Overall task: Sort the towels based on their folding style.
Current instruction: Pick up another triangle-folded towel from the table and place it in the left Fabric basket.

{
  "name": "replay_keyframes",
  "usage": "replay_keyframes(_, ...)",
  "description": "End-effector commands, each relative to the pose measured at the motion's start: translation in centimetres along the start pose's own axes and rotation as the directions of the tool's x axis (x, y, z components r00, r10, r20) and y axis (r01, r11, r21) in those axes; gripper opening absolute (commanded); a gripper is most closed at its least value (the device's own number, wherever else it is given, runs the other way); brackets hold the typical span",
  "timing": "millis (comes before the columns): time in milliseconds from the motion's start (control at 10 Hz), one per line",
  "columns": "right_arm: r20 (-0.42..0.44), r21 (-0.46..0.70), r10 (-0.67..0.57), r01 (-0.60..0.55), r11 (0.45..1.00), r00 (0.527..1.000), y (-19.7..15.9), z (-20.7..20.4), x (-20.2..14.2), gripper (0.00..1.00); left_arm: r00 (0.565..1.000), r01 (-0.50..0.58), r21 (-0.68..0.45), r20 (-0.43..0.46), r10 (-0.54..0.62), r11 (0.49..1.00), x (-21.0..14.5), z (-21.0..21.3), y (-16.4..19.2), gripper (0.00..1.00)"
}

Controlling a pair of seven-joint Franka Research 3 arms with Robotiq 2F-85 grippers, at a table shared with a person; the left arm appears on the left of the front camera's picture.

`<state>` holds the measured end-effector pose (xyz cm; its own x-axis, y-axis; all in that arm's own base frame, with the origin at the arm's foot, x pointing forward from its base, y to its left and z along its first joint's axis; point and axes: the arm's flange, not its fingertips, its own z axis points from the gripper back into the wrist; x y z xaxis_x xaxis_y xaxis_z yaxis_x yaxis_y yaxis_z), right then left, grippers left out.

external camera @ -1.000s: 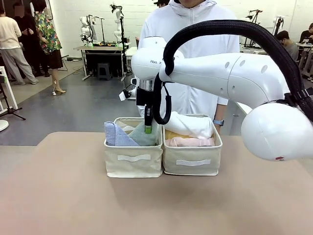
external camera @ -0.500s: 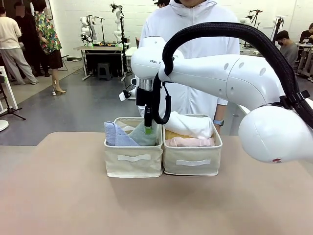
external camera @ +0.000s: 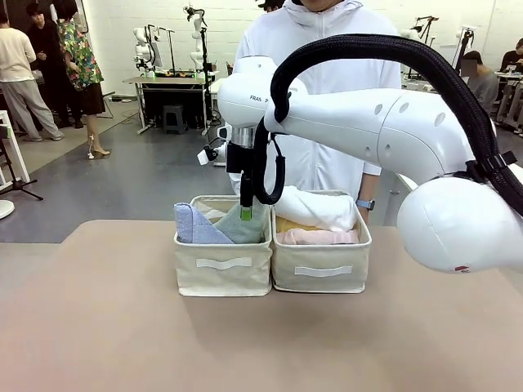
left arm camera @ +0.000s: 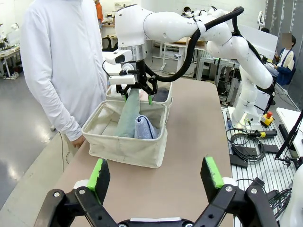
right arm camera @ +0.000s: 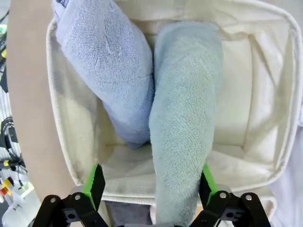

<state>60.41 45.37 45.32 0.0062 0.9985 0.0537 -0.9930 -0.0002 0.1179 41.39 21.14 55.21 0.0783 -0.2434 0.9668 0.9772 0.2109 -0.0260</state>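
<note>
The grey-green cone towel (external camera: 237, 227) (left arm camera: 128, 116) (right arm camera: 184, 118) stands in the left beige basket (external camera: 222, 273) (right arm camera: 57, 118), leaning against the light blue cone towel (external camera: 194, 224) (left arm camera: 144, 127) (right arm camera: 111, 66). My right gripper (external camera: 245, 208) (left arm camera: 138, 97) (right arm camera: 150, 184) hovers open over the grey-green towel's top, fingers spread to either side of it. In the right basket (external camera: 320, 278) lie the white roll (external camera: 315, 208), the pink roll (external camera: 315, 237) and a yellow roll (external camera: 286, 223). A dark grey towel (left arm camera: 161, 94) shows in that far basket. My left gripper (left arm camera: 156, 172) is open and holds nothing, above the table.
A person in a white hoodie (external camera: 319, 82) stands right behind the baskets, one hand (left arm camera: 75, 141) near the basket's corner. The beige tabletop (external camera: 122, 343) spreads bare in front of the baskets. My right arm's white links cross the upper right of the front view.
My right gripper has risen slightly over the left basket. The grey-green towel stays standing in the basket.
</note>
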Motion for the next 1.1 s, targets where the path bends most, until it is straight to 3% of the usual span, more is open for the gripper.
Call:
replay_keyframes(0,-0.011,-0.013,-0.007,0.007,1.000,1.000,-1.1,1.9,1.2,1.00,1.000,0.011,0.006,0.008,-0.011,1.000,0.1,0.2,0.0,1.00)
replay_keyframes(200,-0.001,-0.094,-0.062,0.061,0.994,0.998,1.4,5.9,-0.8,1.00,1.000,0.011,0.006,0.008,-0.011,1.000,0.1,0.2,0.0,1.00)
replay_keyframes(500,0.119,-0.187,-0.291,0.309,0.932,0.949,8.5,11.5,-9.6,1.00,1.000,0.011,0.006,0.008,-0.011,1.000,0.1,0.2,0.0,1.00)
replay_keyframes(1000,0.328,-0.225,-0.514,0.594,0.772,0.793,23.3,9.6,-23.4,1.00,1.000,0.011,0.006,0.008,-0.011,1.000,0.1,0.2,0.0,1.00)
